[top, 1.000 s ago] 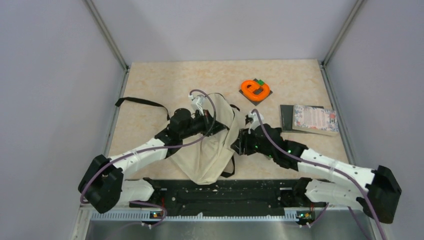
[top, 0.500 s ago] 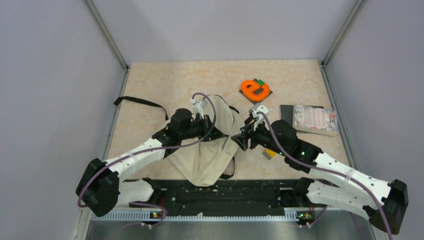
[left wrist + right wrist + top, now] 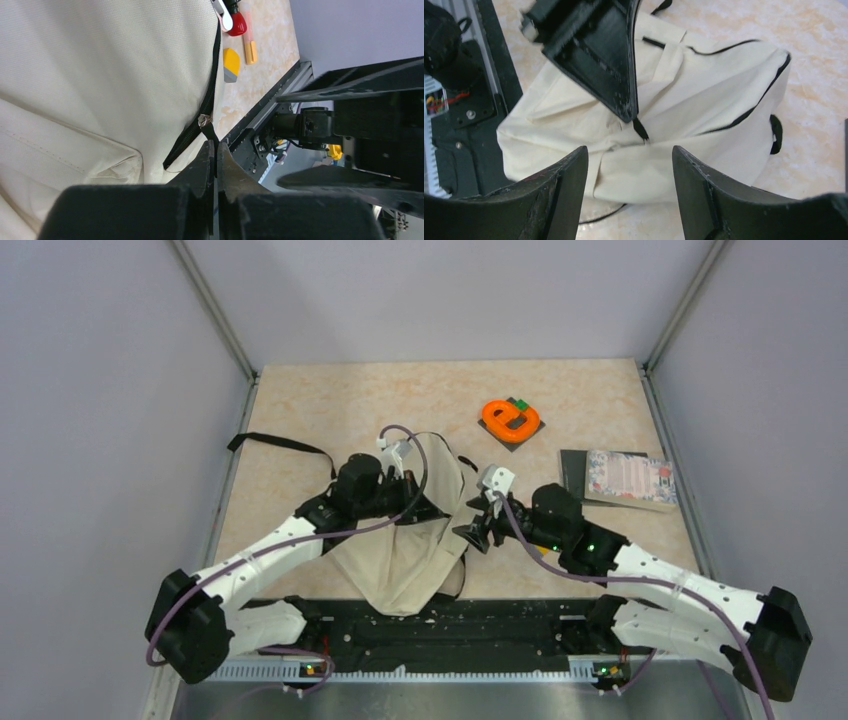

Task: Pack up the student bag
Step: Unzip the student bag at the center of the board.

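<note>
Beige fabric student bag (image 3: 400, 560) slumped directly under the left gripper (image 3: 215, 150), whose fingers are pressed together, pinching the black zipper pull (image 3: 209, 131). Right gripper (image 3: 629, 150) spread wide, holding nothing, bag's side just ahead of its tips

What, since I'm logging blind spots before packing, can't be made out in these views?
- Inside of the student bag: shown in no view; its fabric covers it.
- Red-capped item: left wrist view, cut off by the top edge.
- Print on the booklet: top view, too small to read.
- End of the zipper pull: left wrist view, hidden between the fingers of the shut left claw.
</note>
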`<state>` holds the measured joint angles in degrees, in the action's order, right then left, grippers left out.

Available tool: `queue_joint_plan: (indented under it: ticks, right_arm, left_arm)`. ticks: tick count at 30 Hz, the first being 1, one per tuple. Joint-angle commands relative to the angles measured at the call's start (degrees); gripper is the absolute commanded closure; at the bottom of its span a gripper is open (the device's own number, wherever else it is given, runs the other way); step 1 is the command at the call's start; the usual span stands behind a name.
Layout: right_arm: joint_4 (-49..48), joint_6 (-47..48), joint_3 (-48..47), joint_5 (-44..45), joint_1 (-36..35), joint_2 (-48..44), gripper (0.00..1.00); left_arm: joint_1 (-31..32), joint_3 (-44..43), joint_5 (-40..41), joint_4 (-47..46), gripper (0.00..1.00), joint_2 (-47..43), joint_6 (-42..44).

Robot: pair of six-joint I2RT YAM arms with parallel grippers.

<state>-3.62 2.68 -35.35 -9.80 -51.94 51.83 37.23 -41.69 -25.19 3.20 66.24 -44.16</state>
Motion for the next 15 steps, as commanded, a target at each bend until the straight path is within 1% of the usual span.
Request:
queue_joint_plan:
  ticks: [1, 6, 15]
  right_arm:
    - [-5.41, 2.91, 3.06, -5.33, 0.25, -0.35, 0.37]
    - [-8.53, 2.71, 2.66, -7.07, -0.23, 1.48, 0.37]
    - [-10.46, 8.24, 0.95, -6.96, -1.77, 6.68, 0.39]
  left_arm:
    - [-0.10, -2.61, 1.31, 3.12, 1.00, -4.34, 2.10]
    - [-0.10, -2.93, 0.45, 4.48, 1.00, -5.28, 2.55]
    - [-0.12, -3.43, -0.02, 5.32, 1.00, -6.20, 3.14]
